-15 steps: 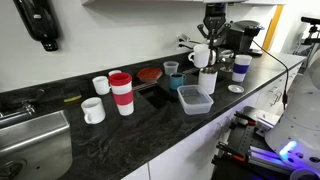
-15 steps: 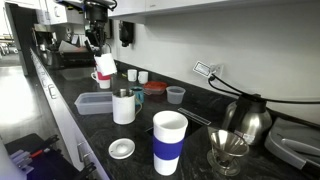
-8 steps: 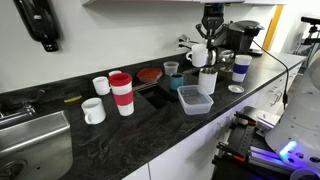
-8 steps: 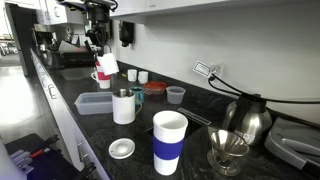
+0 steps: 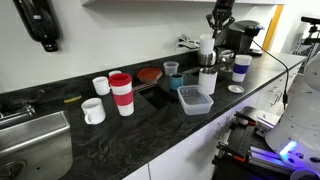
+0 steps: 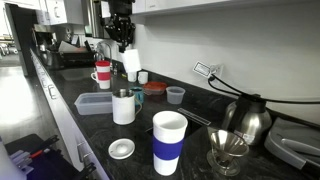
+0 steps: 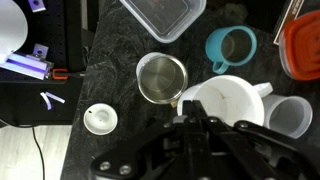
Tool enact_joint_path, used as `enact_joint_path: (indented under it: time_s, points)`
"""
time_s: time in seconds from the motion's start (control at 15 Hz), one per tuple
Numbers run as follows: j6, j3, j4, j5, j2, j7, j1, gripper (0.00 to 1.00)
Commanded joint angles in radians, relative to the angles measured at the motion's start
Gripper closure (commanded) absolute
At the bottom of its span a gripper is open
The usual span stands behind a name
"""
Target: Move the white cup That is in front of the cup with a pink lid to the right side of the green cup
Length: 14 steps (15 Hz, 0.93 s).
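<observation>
While it hangs clear of the dark counter (image 5: 150, 140) in the upper right of an exterior view, the white cup (image 5: 206, 46) is pinched by the gripper (image 5: 213, 32), whose jaws sit narrowly closed on the cup's wall at the rim. Seen in the wrist view, the gripper (image 7: 198, 128) comes in from the bottom edge. There the white cup (image 7: 226, 100) lies just right of centre, its mouth open to the camera and its handle pointing right. Directly above it in that frame stands the green cup (image 7: 231, 47), with a metal cup (image 7: 161, 78) to its upper left, a clear container (image 7: 163, 15) at the top edge and a white lid (image 7: 100, 120) at lower left. The cup with a pink lid (image 5: 121, 93) stands well apart at centre left, with a plain mug (image 5: 93, 110) to its lower left and a second mug (image 5: 101, 85) to its upper left. In an exterior view, the white cup (image 6: 131, 63) hangs under the gripper (image 6: 124, 45) in the upper middle of the frame.
</observation>
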Motion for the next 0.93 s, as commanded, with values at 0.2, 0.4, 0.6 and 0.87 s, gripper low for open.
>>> enact_joint_path:
  time_s: [0.2,0.4,0.6,0.87]
  points:
    - [-0.025,-0.069,-0.014,0.003,-0.013,0.005,-0.081,0.99]
    - [-0.025,-0.068,-0.017,0.003,-0.015,0.007,-0.082,0.99]
    - [-0.017,-0.069,-0.017,0.006,-0.006,0.027,-0.091,1.00]
    - [0.000,-0.111,-0.020,0.027,0.041,0.114,-0.133,1.00]
